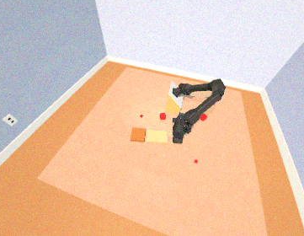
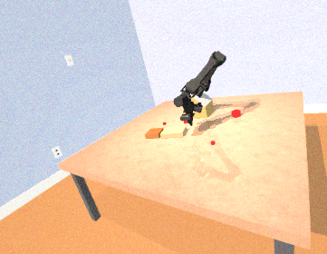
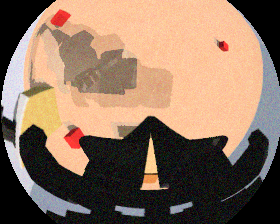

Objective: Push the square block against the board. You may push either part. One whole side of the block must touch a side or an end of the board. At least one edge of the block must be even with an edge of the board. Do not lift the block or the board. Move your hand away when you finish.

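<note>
The orange square block (image 1: 137,135) (image 2: 153,133) (image 3: 151,179) lies flat at the left end of the pale yellow board (image 1: 157,136) (image 2: 173,132) (image 3: 151,161). Their facing sides are touching or almost touching; a thin dark line shows between them. Their long-side edges look about even in the top view, but a small offset cannot be ruled out. My gripper (image 1: 178,142) (image 2: 189,123) (image 3: 151,126) is shut and empty, pointing down by the board's right end, away from the block. Whether it touches the board cannot be told. The fingers hide much of both parts in the wrist view.
A yellow and white box (image 1: 173,105) (image 2: 204,109) (image 3: 40,112) stands behind, near the arm's base. A red cube (image 1: 162,116) (image 3: 74,138) lies between box and board. Another red cube (image 1: 203,117) (image 2: 236,113) and small red cubes (image 1: 195,161) (image 1: 141,115) lie around.
</note>
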